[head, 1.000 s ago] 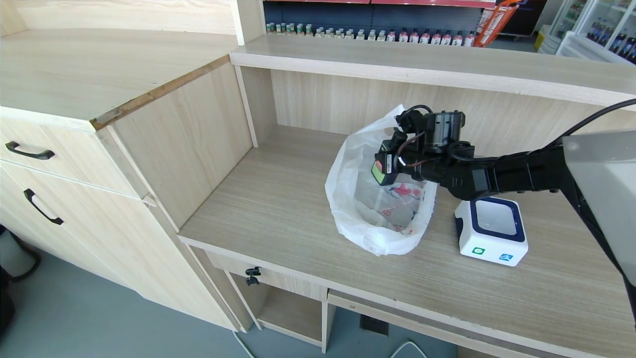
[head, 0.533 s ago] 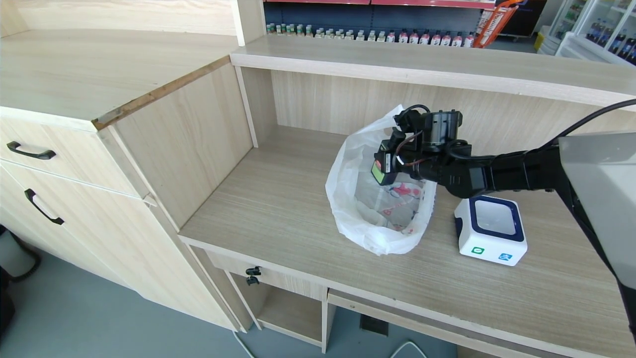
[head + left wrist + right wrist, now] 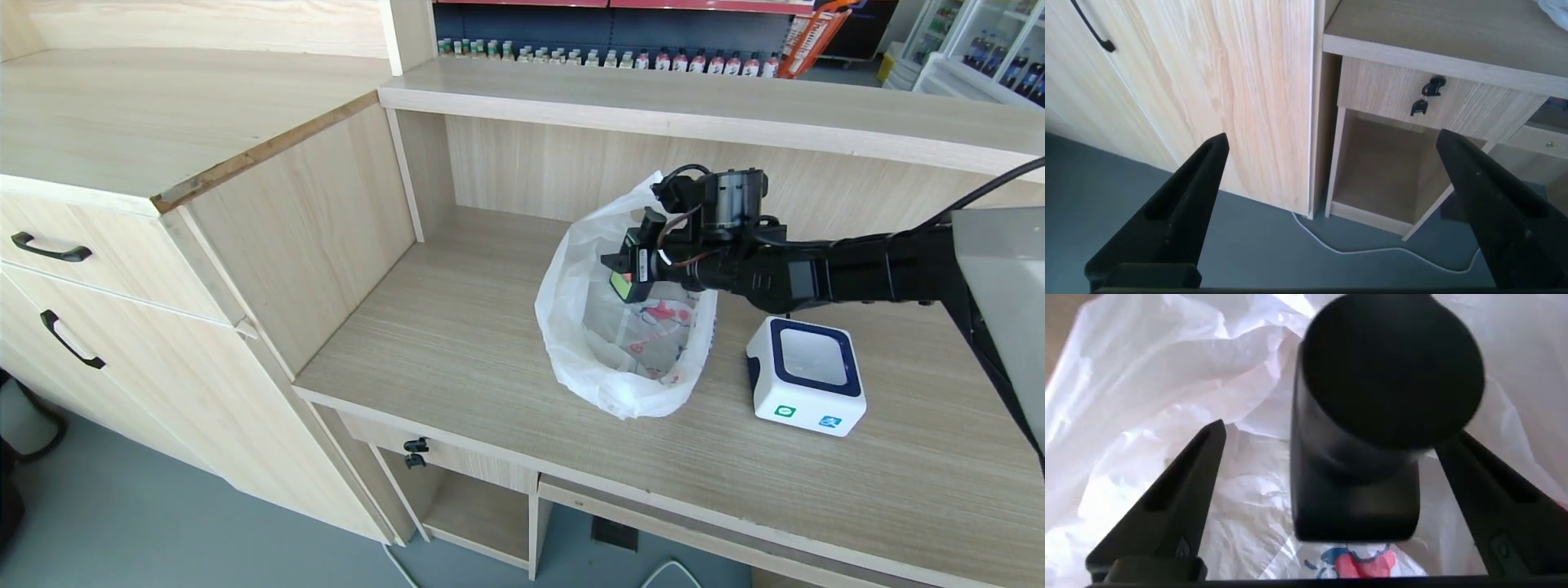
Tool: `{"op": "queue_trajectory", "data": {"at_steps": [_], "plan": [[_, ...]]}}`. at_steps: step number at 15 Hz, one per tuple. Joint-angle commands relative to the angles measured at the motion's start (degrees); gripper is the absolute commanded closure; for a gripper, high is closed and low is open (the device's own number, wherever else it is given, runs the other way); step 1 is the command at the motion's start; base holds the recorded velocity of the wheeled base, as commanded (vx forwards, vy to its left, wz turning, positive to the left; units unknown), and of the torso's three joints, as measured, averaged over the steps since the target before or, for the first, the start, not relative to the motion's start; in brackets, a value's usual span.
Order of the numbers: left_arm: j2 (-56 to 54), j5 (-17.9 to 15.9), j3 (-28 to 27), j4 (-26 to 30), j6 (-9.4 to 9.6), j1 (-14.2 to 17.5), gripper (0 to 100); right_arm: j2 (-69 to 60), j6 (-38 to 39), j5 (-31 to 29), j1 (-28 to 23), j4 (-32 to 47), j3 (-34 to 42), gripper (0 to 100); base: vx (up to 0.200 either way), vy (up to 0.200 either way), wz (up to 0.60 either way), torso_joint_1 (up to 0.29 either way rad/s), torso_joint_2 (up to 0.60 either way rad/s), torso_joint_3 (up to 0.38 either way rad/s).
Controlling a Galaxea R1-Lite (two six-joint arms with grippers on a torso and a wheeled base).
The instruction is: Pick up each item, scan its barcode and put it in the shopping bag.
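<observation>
Your right gripper (image 3: 627, 255) hangs over the shopping bag (image 3: 571, 327) mid-counter, fingers spread around a dark bottle (image 3: 1388, 376). Your left gripper (image 3: 1333, 140) is spread too.

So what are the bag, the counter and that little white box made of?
The shopping bag looks like thin plastic: white, crinkly, partly see-through. The counter is wood or wood-look laminate, matte, with streaky grain lines. The scanner box is probably hard plastic: smooth and white, with a shiny window on top.
</observation>
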Motion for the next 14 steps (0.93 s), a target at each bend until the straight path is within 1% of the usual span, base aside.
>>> {"op": "queue_trajectory", "data": {"at_steps": [1,5,8,9,11,12,13,14], "plan": [[0.0,0.0,0.0,0.0,-0.01,0.0,0,-5.6,-0.5,2.6,0.2,1.3,0.3,0,0.000,0.000,0.00,0.000,0.00,0.000],[0.0,0.0,0.0,0.0,-0.01,0.0,0,-9.8,-1.0,4.0,1.1,3.6,0.3,0,0.000,0.000,0.00,0.000,0.00,0.000],[0.0,0.0,0.0,0.0,-0.01,0.0,0,-14.7,-1.7,3.9,2.9,7.5,0.2,0,0.000,0.000,0.00,0.000,0.00,0.000],[0.0,0.0,0.0,0.0,-0.01,0.0,0,-17.0,-1.7,3.6,3.7,9.0,0.4,0,0.000,0.000,0.00,0.000,0.00,0.000],[0.0,0.0,0.0,0.0,-0.01,0.0,0,-28.4,-3.1,2.2,4.2,14.0,4.7,0,0.000,0.000,0.00,0.000,0.00,0.000],[0.0,0.0,0.0,0.0,-0.01,0.0,0,-32.3,-5.9,1.8,3.8,16.2,6.8,0,0.000,0.000,0.00,0.000,0.00,0.000],[0.0,0.0,0.0,0.0,-0.01,0.0,0,-36.3,-8.9,1.7,2.5,18.0,9.2,0,0.000,0.000,-0.60,0.002,0.00,0.007],[0.0,0.0,0.0,0.0,-0.01,0.0,0,-40.2,-12.4,2.2,-1.0,18.9,11.2,0,0.000,0.000,-0.60,-0.002,0.00,0.002]]}}
